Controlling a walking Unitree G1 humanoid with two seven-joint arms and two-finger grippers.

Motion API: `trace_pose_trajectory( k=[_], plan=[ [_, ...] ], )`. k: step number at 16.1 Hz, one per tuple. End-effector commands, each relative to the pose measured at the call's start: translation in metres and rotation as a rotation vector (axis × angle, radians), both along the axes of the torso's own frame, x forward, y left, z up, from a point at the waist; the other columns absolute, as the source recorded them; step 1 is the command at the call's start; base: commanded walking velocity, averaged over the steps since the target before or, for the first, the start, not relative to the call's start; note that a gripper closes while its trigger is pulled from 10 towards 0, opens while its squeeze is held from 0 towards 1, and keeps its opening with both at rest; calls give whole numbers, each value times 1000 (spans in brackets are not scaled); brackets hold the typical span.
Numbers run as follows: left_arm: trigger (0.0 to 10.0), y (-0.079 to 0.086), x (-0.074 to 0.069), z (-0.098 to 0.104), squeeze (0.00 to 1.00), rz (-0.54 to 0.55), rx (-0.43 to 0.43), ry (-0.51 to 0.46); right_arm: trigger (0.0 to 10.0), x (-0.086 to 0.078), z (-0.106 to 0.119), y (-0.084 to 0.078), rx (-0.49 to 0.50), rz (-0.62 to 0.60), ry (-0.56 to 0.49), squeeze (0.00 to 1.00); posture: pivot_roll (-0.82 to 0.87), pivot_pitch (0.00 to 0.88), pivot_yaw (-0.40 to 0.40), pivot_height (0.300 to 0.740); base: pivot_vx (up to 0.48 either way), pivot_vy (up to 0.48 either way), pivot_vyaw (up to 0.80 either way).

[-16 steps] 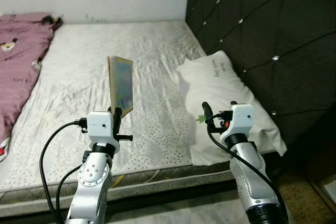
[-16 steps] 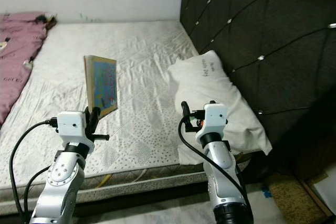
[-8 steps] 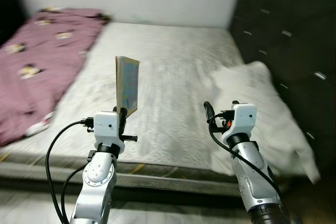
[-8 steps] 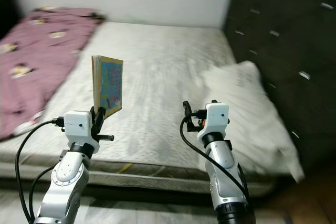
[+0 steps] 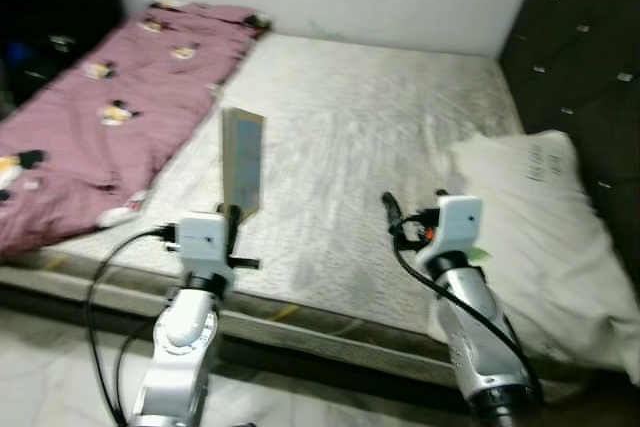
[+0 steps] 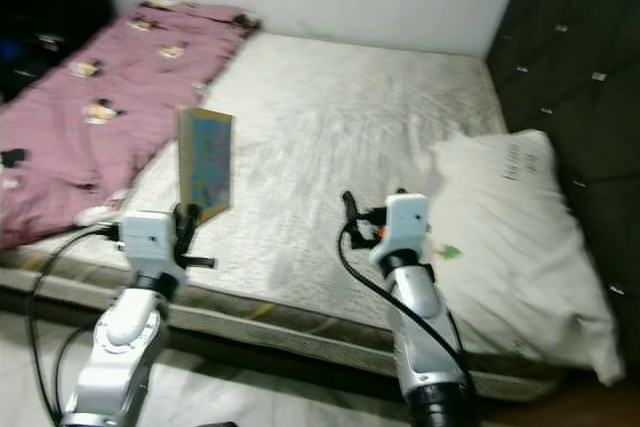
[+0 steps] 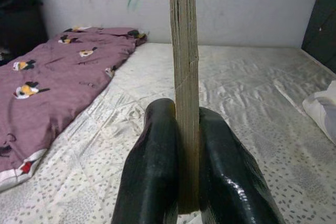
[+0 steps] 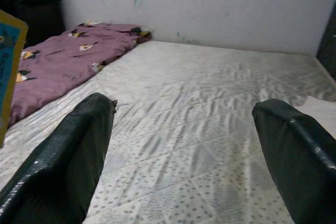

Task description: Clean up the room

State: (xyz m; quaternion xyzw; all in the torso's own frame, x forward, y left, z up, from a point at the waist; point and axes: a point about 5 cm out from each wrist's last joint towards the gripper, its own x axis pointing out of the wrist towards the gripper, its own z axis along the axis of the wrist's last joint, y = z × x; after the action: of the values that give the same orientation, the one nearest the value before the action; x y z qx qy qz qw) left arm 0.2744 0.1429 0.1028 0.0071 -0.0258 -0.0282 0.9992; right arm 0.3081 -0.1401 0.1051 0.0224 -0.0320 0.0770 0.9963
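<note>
White mattress (image 5: pixel 370 127) lies in front of you, with a purple blanket (image 5: pixel 90 117) at about ten o'clock and a white pillow (image 5: pixel 545 217) at about three o'clock against the dark padded headboard (image 6: pixel 575 57).

You hold the book (image 6: pixel 206 164) upright, above the near edge of the mattress, at about eleven o'clock from the camera. The left gripper (image 7: pixel 181 156) is clamped on its lower edge; the two black fingers (image 7: pixel 152 166) press on both sides of the pages, and the book stands tall above them. Because only the bottom edge is held, I judge that the book can swing or slip if you turn fast. Keep the wrist steady and the book vertical while you walk, and do not loosen the grip before you reach the place for it.

The right gripper (image 8: pixel 184 145) is free, its fingers wide apart, over the mattress at about one o'clock. You can use it to support the book's top if it starts to lean.

The head views are blurred, so move slowly.
</note>
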Motion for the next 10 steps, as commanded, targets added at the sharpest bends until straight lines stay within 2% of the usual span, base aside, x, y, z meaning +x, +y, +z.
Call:
trace_pose_trajectory(
  k=[1,5,10],
  plan=[
    [10000,-3,2,7,0,-16,-20,-34,10000,0,-3,-4,-5,-8,16,0,28,7,-22,740,0,0,0],
    [10000,-3,2,9,0,-29,-30,-50,10000,1,-2,-2,1,-17,11,0,23,12,-19,740,0,0,0],
    [10000,-5,1,8,0,-52,-34,-47,10000,1,-3,-3,-1,-15,12,0,24,7,-19,740,275,0,0]
  ],
)
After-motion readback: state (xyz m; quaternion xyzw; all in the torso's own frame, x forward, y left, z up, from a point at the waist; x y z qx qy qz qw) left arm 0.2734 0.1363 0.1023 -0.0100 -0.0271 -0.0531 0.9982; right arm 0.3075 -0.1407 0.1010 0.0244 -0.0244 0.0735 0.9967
